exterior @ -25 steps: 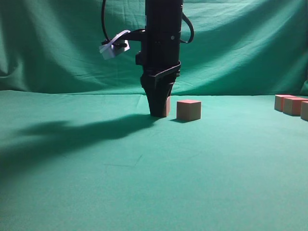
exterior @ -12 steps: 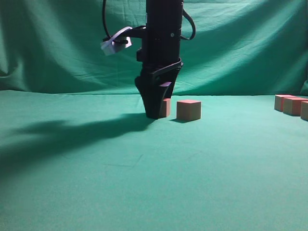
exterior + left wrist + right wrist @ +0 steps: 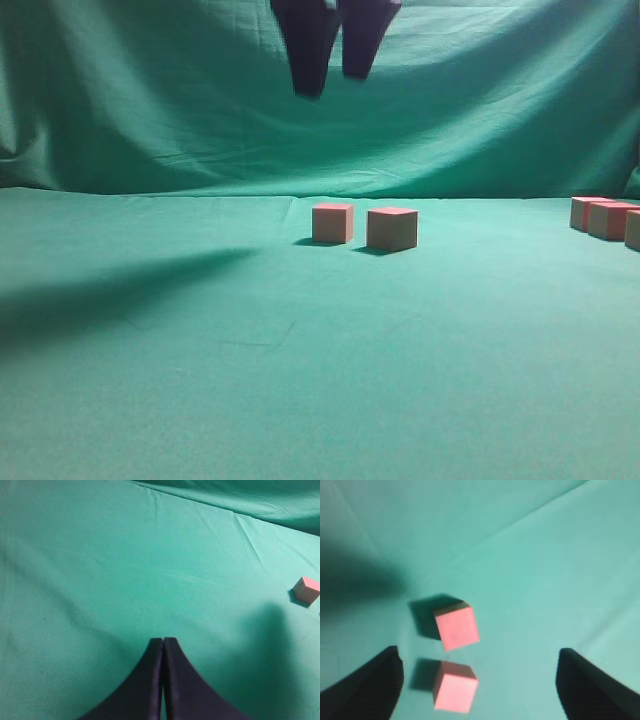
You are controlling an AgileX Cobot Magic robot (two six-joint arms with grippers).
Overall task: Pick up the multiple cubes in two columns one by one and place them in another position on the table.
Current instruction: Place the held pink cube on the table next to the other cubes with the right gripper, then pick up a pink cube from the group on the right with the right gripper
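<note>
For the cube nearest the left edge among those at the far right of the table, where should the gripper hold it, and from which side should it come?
Probably from straight above, closing on the front and back faces of that cube. Its right side sits very close to the next cube, so a finger would hardly fit there, while its top shows clear. The right gripper hangs open high above the table.

Matte black tapered fingers on both arms

The right gripper (image 3: 335, 85) shows two dark, wedge-shaped fingers (image 3: 367, 685) with smooth, unmarked faces, narrowing to blunt tips. The left gripper (image 3: 163, 641) has matching black fingers, flaring wide toward their base.
</note>
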